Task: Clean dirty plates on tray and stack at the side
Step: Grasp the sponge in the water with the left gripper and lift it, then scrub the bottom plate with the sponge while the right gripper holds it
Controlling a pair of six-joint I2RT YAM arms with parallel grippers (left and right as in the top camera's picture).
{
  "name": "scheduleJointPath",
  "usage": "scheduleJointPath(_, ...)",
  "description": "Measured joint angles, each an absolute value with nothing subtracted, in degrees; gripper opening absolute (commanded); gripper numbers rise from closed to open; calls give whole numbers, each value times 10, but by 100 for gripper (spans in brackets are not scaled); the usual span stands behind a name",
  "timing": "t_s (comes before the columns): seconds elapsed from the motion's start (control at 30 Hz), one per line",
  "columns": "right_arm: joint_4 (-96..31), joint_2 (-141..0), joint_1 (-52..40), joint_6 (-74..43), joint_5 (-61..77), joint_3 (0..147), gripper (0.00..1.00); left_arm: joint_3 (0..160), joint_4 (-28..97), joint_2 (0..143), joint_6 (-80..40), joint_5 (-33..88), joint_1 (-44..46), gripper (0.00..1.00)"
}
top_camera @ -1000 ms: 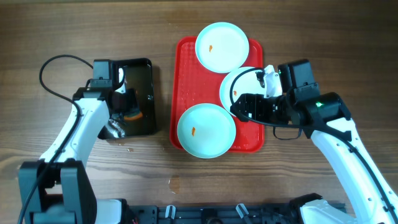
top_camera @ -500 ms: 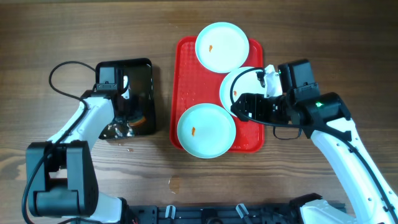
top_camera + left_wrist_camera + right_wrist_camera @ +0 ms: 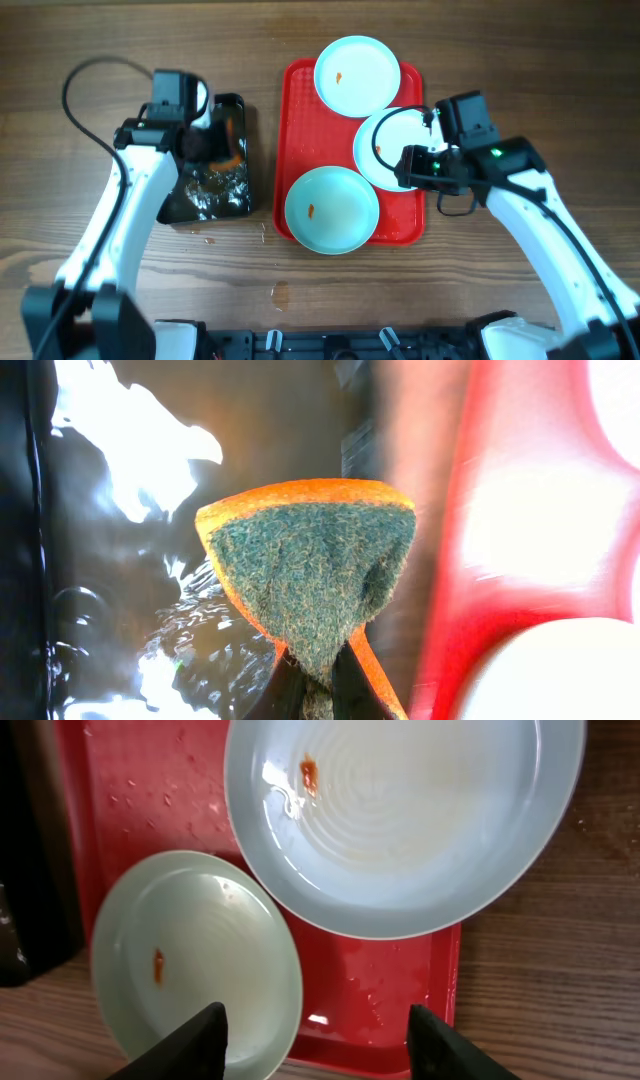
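We see a red tray (image 3: 300,120), a rectangle of textured plastic with rounded corners, lying on the wood-grain table (image 3: 520,60). Three round, shallow, pale blue-white plates sit on it. The far plate (image 3: 357,75) overhangs the tray's far edge. The middle plate (image 3: 375,142) reaches over its right edge. The near plate (image 3: 332,210) overhangs its near edge. Each carries a small orange smear near its centre. In the right wrist view the middle plate's glossy surface shows faint concentric rings and wet streaks, and droplets bead on the tray beside it.

The right gripper (image 3: 325,1038) hangs above the tray where the middle and near plates come close, and its two dark fingers (image 3: 205,1038) are spread well apart.

Left of the red tray lies a smaller black tray (image 3: 228,192), glossy, with a film of liquid that glints in the light. Over its far end the left gripper (image 3: 312,690) is clamped tight on a sponge (image 3: 310,570). The sponge is orange foam with a coarse green scouring face, and it is pinched at one end so that it fans out into a rounded wedge. The sponge does not touch the liquid.
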State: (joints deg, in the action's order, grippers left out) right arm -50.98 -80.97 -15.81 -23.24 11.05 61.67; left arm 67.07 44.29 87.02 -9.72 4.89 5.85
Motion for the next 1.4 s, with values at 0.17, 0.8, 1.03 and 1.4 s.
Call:
scheduleJointPath(0.17,-538,-873,-159,-195,195,616,50,695,446,838,-106,75,131,4)
scheduleJointPath(0.8,-381,-919,-232,-274,174,506,32,694,506,857,-175,136,201,4)
scheduleJointPath(1.03,-380,-919,-232,-305,145,506,27,694,506,868,-178,141,220,4)
scheduleJointPath(1.4,-321,-919,-243,-325,145,459,11,694,506,873,-180,145,226,4)
